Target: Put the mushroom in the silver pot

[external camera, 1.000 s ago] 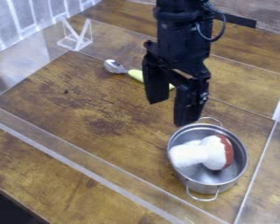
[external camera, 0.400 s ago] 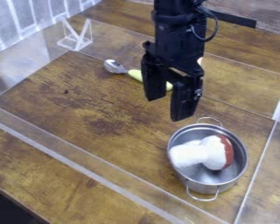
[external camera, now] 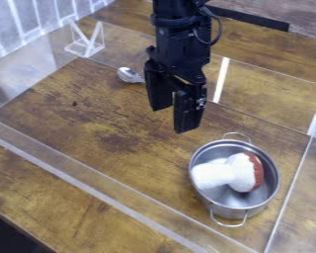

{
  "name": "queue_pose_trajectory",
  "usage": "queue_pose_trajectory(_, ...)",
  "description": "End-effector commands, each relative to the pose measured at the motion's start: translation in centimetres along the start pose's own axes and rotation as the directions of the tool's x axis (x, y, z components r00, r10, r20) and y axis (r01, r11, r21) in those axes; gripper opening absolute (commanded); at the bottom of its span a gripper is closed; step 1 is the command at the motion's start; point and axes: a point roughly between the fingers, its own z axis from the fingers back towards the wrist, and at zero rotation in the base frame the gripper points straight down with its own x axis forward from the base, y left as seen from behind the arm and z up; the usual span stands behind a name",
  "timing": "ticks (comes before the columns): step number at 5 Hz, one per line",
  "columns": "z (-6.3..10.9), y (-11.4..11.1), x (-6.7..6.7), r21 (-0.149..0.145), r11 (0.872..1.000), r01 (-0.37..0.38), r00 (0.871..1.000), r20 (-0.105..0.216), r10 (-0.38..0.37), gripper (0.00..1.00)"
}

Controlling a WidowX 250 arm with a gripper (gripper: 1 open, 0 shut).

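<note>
The silver pot (external camera: 216,197) stands on the wooden table at the lower right, its two small loop handles at front and back. The mushroom (external camera: 239,173) lies inside it on its side, white stem toward the left and red-brown cap toward the right. My black gripper (external camera: 172,107) hangs pointing down, above and to the left of the pot, apart from it. Its two fingers stand open with nothing between them.
A small grey spoon-like object (external camera: 127,73) lies behind the gripper, which now hides the object's yellow-green handle. Clear acrylic walls (external camera: 82,188) fence the wooden table on all sides. A clear plastic stand (external camera: 84,40) sits at the back left.
The gripper has moved left and away from the pot, staying open and empty. The mushroom and pot have not moved.
</note>
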Motion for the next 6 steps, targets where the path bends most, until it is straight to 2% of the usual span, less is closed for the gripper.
queue_pose_trajectory(1, 0.8, 0.3, 1.0, 0.022, 0.999, -0.031, 0.998, 0.058, 0.030, 1.00)
queue_pose_trajectory(2, 0.0, 0.6, 1.9, 0.026, 0.998, -0.051, 0.997, 0.067, 0.049, 1.00)
queue_pose_trajectory(3, 0.8, 2.4, 1.7, 0.040, 0.999, -0.035, 0.998, 0.061, 0.033, 1.00)
queue_pose_trajectory(4, 1.7, 3.4, 0.6, 0.025, 0.999, -0.025, 0.998, 0.054, 0.024, 1.00)
queue_pose_trajectory(5, 1.9, 1.2, 0.2, 0.018, 1.000, -0.025, 0.997, 0.070, 0.024, 1.00)
queue_pose_trajectory(6, 1.8, -0.6, 0.1, 0.015, 1.000, 0.018, 0.997, 0.078, -0.019, 1.00)
